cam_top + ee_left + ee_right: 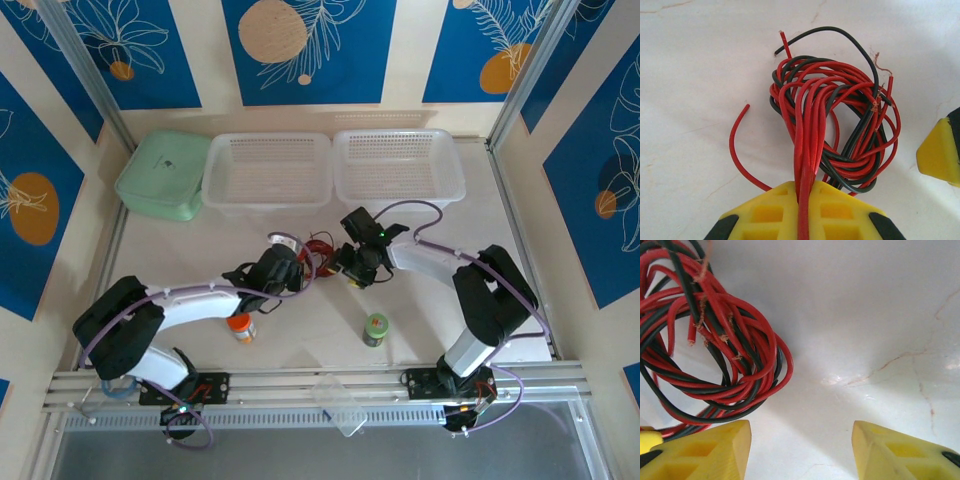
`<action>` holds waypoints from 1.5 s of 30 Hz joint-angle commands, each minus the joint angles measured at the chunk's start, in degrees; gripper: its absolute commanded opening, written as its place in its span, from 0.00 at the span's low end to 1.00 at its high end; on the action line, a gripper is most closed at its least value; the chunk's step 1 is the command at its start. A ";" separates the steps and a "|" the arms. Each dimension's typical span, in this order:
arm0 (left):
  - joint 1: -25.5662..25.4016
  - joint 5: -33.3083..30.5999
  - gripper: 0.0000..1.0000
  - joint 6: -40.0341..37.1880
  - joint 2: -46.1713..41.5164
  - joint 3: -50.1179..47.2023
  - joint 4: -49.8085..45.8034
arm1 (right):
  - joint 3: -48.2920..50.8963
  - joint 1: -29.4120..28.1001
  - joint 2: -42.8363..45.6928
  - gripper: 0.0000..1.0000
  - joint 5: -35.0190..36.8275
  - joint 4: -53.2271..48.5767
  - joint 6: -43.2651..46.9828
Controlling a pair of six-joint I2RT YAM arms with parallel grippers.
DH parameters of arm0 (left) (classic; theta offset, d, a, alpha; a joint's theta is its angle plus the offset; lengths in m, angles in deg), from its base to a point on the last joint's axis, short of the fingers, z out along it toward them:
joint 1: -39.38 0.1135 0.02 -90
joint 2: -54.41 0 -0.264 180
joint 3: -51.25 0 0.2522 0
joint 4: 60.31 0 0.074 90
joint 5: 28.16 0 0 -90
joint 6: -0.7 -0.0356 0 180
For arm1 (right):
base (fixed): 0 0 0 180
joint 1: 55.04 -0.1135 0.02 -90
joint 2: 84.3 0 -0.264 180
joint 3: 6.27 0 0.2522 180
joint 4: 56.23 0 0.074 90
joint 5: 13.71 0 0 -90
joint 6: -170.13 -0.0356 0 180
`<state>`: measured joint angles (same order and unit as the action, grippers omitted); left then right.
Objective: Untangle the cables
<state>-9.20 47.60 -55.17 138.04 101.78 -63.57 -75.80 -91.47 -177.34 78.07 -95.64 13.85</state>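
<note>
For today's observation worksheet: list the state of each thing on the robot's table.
Cables: tangled in one red-and-black bundle.
Left hand: shut on red strands.
Right hand: open, holding nothing.
Green box: lid on.
Two baskets: empty.
Green bottle: upright, capped.

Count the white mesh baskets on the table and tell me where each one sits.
2. The left basket stands far back, next to the green box; the right basket stands beside it. None looks hidden.

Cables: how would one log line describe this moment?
cables: tangled red-black bundle | left gripper: shut on red strands | right gripper: open beside bundle
</note>
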 commanded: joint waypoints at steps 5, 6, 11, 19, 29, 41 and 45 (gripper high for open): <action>-0.81 -1.76 0.00 8.53 -1.16 -3.92 10.94 | 1.61 -1.78 -0.27 0.57 0.64 5.77 -15.03; -0.84 -1.74 0.00 8.92 -0.98 -4.02 11.34 | 1.63 -2.04 -0.38 0.56 1.08 5.98 -15.74; -1.30 -1.78 0.00 10.28 0.03 -4.61 13.29 | 1.12 -2.38 -1.99 0.55 1.73 6.73 -17.51; -1.79 -0.89 0.00 11.03 1.44 -5.06 16.06 | 0.75 -3.39 -5.27 0.48 3.93 7.81 -20.63; -2.11 0.40 0.00 12.01 1.74 -6.01 17.01 | -1.30 -3.36 -6.44 0.43 8.22 7.95 -21.17; -2.03 -3.92 0.00 8.19 2.59 -1.23 1.52 | -0.92 -4.81 -2.33 0.42 8.67 6.40 -21.52; -1.97 -3.44 0.00 8.15 3.46 -1.38 1.32 | -1.50 -4.62 -3.36 0.42 8.54 6.74 -21.26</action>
<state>-10.69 45.30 -45.91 140.38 99.35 -58.98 -75.97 -95.97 -181.16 85.34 -87.47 -6.50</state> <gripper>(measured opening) 0.073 0.420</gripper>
